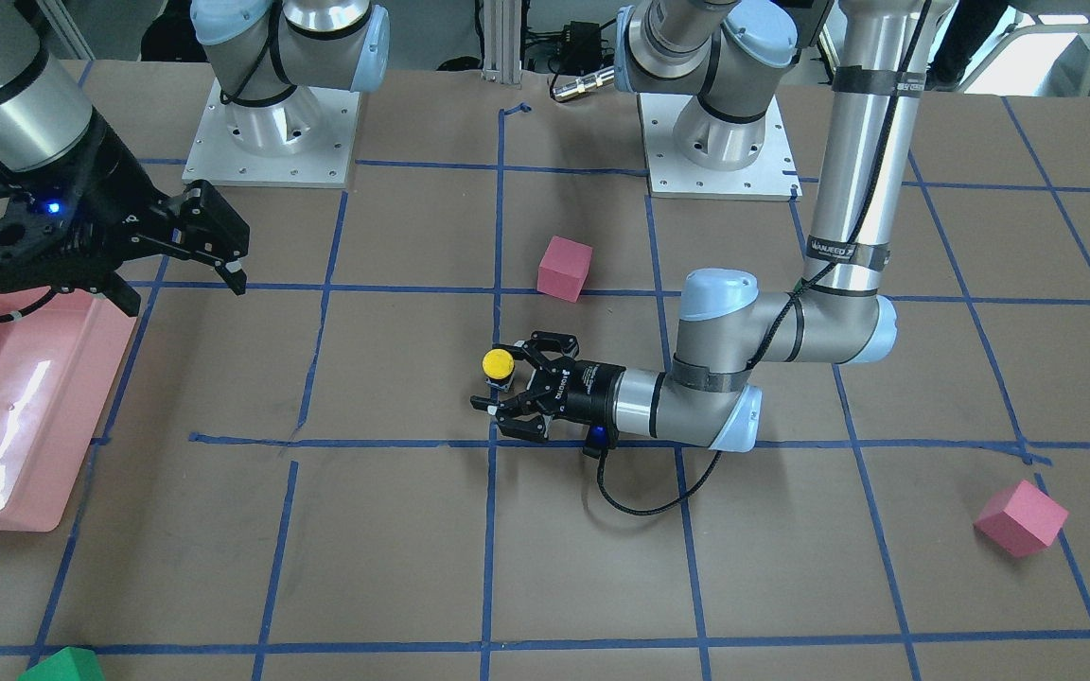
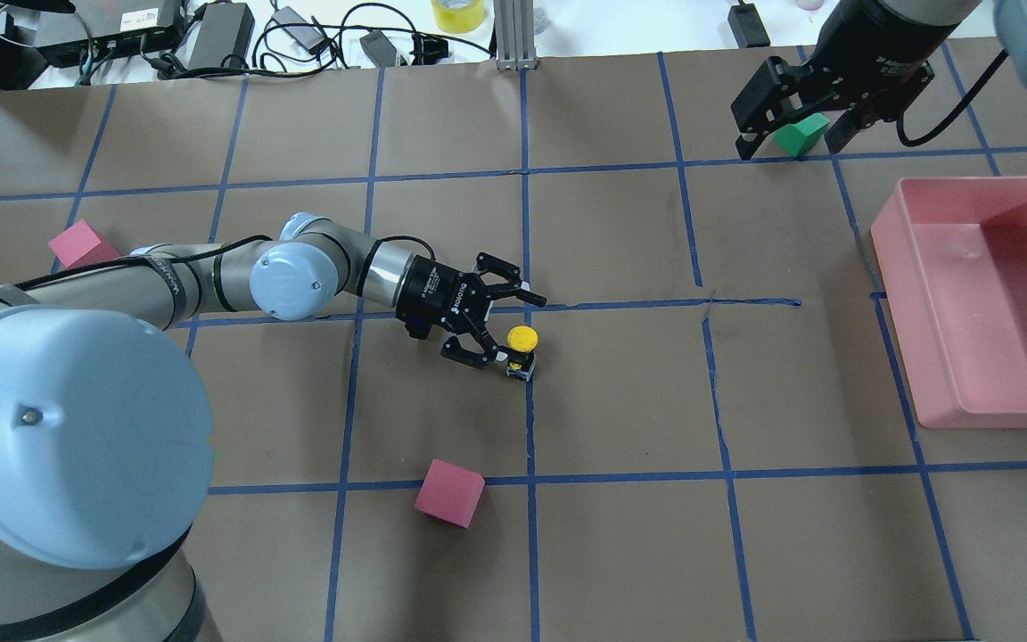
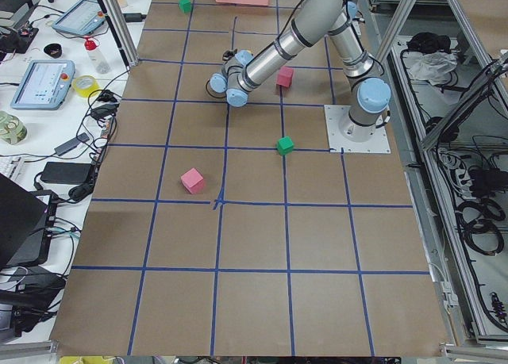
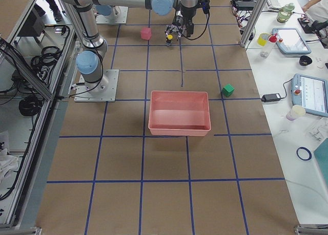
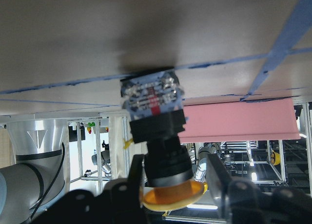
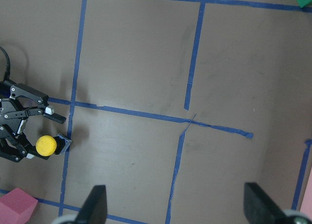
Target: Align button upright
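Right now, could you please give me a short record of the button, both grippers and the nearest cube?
button: upright, yellow cap up, base on the table
left gripper: open, low, fingers either side of the button
right gripper: open, empty, raised near the tray
nearest cube: pink cube, apart from the button

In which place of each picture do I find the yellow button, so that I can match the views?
Front-facing: button, centre.
Overhead: button, centre.
Exterior left: not discernible, beyond the left arm.
Exterior right: button, top centre.
Left wrist: button, centre, close-up.
Right wrist: button, left edge.
Landmark: the pink cube nearest it.
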Tool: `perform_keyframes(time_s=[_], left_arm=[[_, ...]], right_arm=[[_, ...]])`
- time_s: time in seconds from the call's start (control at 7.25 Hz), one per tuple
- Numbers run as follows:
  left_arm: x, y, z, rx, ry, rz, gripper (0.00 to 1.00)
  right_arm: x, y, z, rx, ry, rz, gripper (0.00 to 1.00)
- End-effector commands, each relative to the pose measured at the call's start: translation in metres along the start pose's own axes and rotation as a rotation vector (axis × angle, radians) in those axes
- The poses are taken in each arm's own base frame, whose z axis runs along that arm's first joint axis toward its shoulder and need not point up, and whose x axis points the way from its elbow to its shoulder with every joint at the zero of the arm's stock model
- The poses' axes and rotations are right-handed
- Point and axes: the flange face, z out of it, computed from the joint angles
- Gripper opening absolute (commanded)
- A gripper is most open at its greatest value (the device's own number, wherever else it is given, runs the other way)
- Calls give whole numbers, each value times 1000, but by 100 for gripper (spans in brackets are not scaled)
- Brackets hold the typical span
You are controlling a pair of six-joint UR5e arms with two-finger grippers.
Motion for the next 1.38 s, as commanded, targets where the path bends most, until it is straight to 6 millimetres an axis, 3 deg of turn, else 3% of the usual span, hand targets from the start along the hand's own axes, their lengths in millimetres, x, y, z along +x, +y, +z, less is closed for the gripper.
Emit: perform_keyframes(time_s=[0.0,0.28,0.55,0.97,1.1,1.24], left_arm=[[7,35,-16,79,-27,-47,89],[5,47,-21,112,-41,-26,89],[2,64,-34,237,-102,-50,100],[24,138,-105,709,-282,225,100],[23,155,-125,758,-322,357,100],[18,167,-163,793,-353,506,100]], right_arm=[[0,0,0,0,-1,0,100],[0,0,0,0,-1,0,100],[0,0,0,0,-1,0,100],[0,0,0,0,-1,0,100],[0,0,0,0,-1,0,100],[0,0,0,0,-1,0,100]])
